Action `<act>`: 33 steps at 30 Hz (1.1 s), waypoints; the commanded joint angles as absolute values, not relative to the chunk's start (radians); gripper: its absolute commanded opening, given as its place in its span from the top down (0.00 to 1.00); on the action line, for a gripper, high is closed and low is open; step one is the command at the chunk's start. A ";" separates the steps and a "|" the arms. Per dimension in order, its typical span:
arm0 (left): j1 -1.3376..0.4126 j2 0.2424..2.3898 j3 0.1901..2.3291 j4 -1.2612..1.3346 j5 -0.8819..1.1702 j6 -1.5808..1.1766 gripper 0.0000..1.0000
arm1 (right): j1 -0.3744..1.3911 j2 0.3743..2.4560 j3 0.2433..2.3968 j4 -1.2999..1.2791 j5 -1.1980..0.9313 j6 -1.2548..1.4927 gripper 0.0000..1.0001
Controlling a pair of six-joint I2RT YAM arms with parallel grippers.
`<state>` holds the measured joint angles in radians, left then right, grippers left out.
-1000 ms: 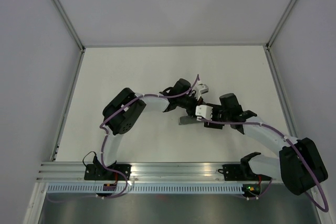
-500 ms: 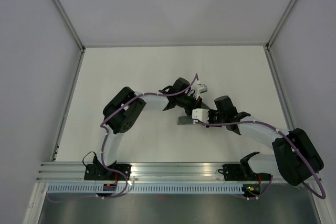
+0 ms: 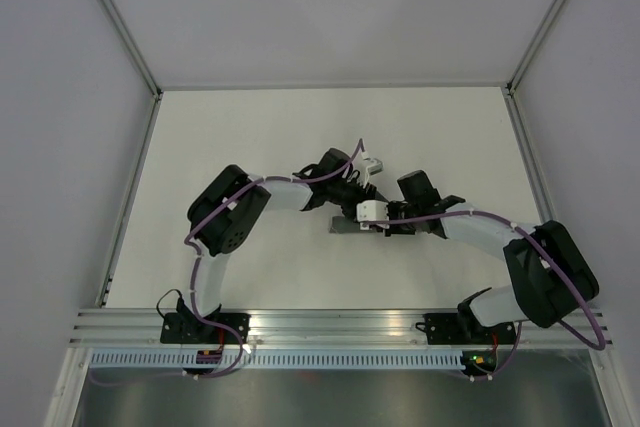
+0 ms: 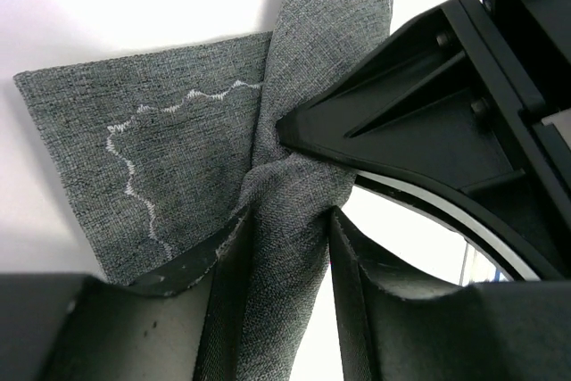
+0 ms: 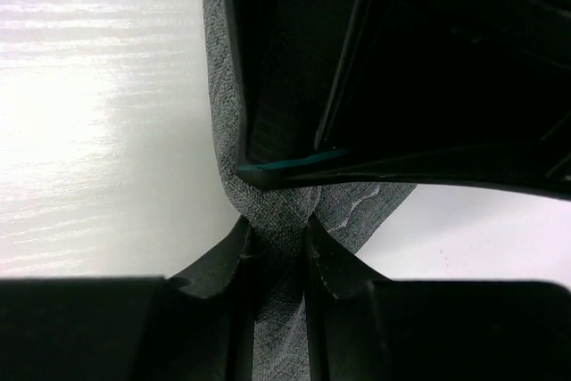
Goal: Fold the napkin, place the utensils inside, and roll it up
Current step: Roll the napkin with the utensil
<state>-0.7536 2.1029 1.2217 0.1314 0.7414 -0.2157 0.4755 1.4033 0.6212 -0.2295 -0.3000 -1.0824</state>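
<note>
Grey napkin (image 4: 178, 158) is bunched up mid-surface (image 3: 250, 127) between both arms, right fingers (image 5: 214, 274) pinching a twisted bit tight, left fingers (image 4: 227, 310) sitting either side of the same bunch, can't tell if they're actually gripping it.
</note>
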 commanded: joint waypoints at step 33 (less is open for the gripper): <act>-0.935 1.403 0.508 0.557 -0.078 -0.033 0.46 | 0.337 2.000 1.180 -0.899 -0.436 -1.187 0.93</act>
